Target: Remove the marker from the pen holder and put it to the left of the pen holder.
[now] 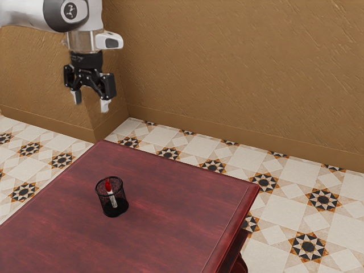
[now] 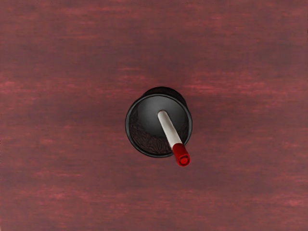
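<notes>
Between 11 & 12 o'clock from holder (image 1: 116,212) in ext. view, tool (image 1: 91,104) hangs wide open, empty; marker (image 2: 169,130) leans inside holder, so approach step: next, align, descend, grip cap (image 2: 181,155) end.

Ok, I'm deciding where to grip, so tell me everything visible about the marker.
The marker is slim and round, with a white, smooth, plastic-looking barrel and a red end. It stands tilted in the black mesh pen holder, red end up, white end down. Near the red end it appears to lean on the rim. The open gripper hangs above, not touching it.
</notes>
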